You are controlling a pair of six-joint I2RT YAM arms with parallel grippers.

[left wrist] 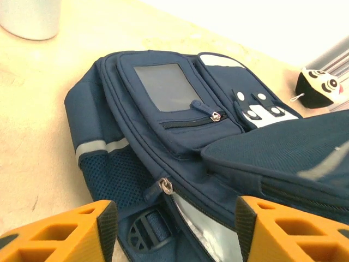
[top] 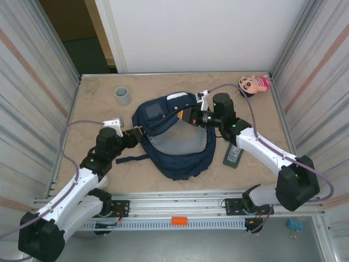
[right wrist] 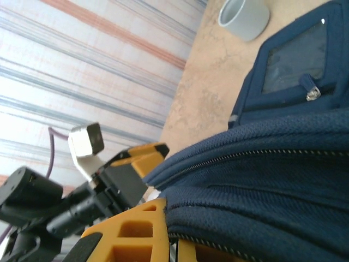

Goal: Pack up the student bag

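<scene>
Orange fingers [left wrist: 60,234] of the left gripper [left wrist: 175,224] stand apart, empty, at bottom frame; right gripper [top: 193,116] pinches the rim of the student bag [top: 174,147], mid-frame, likely holding its mouth open.

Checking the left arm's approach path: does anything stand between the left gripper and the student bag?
Nothing visible does. The left gripper, its jaws apart, faces the student bag directly at its zippered side; the grey cup stands well off to the side.
</scene>
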